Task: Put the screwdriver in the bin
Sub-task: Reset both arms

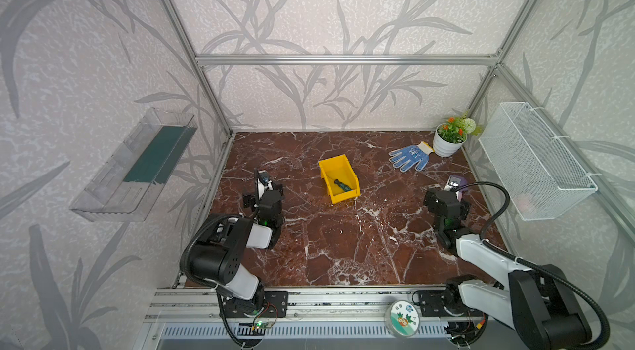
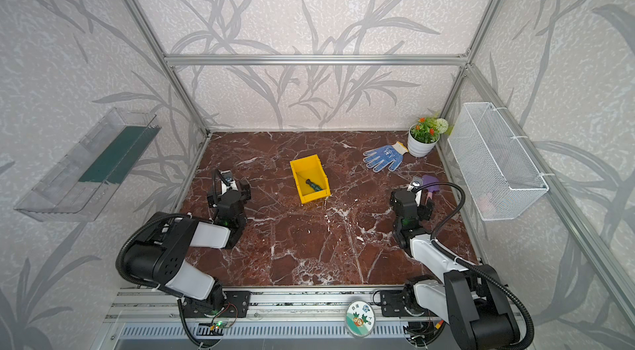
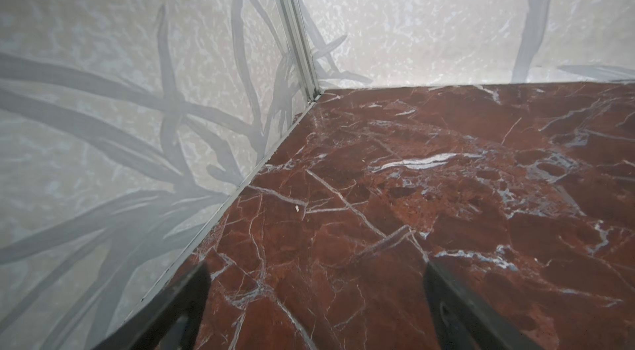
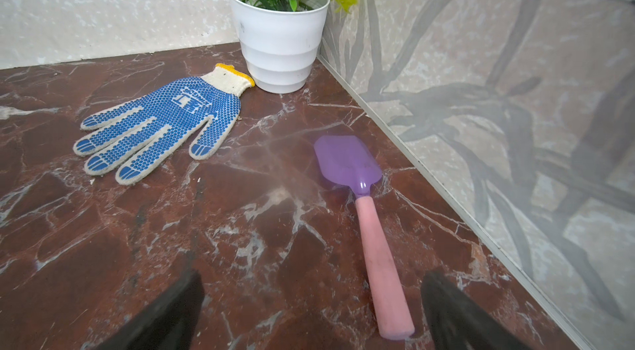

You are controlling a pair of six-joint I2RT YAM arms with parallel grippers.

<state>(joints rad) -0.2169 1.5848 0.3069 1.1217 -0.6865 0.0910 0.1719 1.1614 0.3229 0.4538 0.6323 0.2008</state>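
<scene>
The screwdriver (image 1: 342, 186) (image 2: 313, 185), black and teal-green handled, lies inside the yellow bin (image 1: 324, 168) (image 2: 296, 173) in mid-table in both top views. My left gripper (image 3: 316, 272) is open over bare marble near the left wall, well left of the bin, with nothing between its fingers. My right gripper (image 4: 312, 278) is open low over the table at the right side, far from the bin. The pink handle end of a trowel (image 4: 378, 262) lies on the marble between its fingers, untouched.
A blue-dotted glove (image 4: 161, 121) (image 1: 409, 157) and a white flower pot (image 4: 278, 49) (image 1: 446, 145) sit in the far right corner. A white wire basket (image 1: 536, 166) hangs on the right wall, and a clear tray (image 1: 134, 166) on the left wall.
</scene>
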